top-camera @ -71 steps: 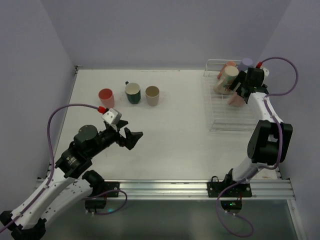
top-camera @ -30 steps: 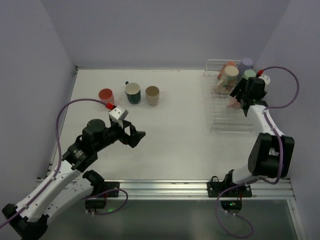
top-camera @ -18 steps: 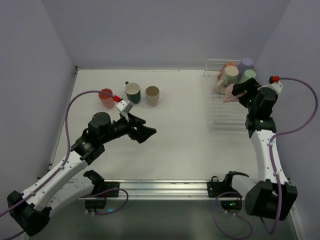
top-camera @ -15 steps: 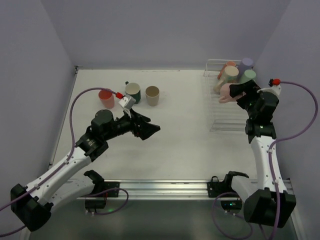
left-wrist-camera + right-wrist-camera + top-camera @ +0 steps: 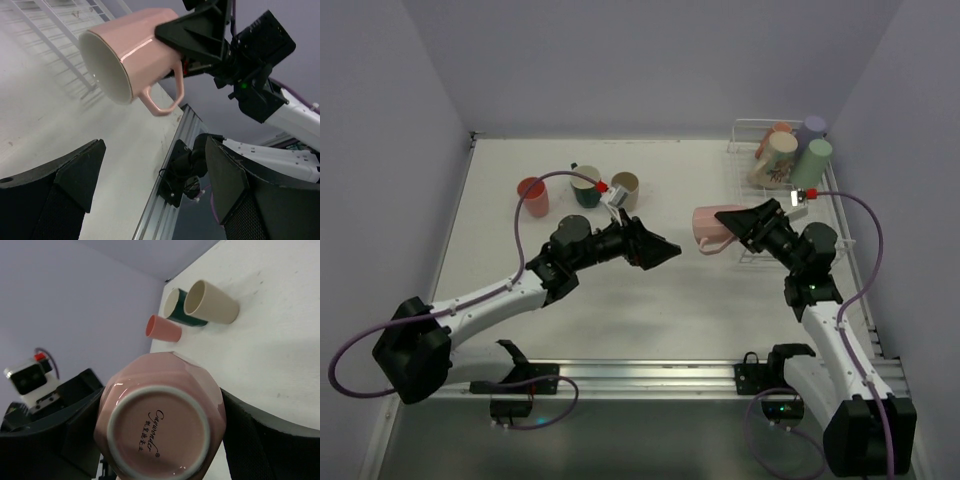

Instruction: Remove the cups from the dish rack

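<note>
Three cups, a red cup (image 5: 532, 196), a dark green cup (image 5: 585, 186) and a tan cup (image 5: 624, 189), stand on the table (image 5: 660, 180) at far left. Beside them we see the left gripper (image 5: 662, 254) spread wide and empty, its arm stretched high toward the middle, facing the mouth of the pink mug (image 5: 707, 228) without touching it. Our right gripper (image 5: 742, 222) pinches that mug sideways around its base end, in the air just left of the dish rack (image 5: 760, 250), while four more cups (image 5: 778, 155) sit at the rack's far end.
</note>
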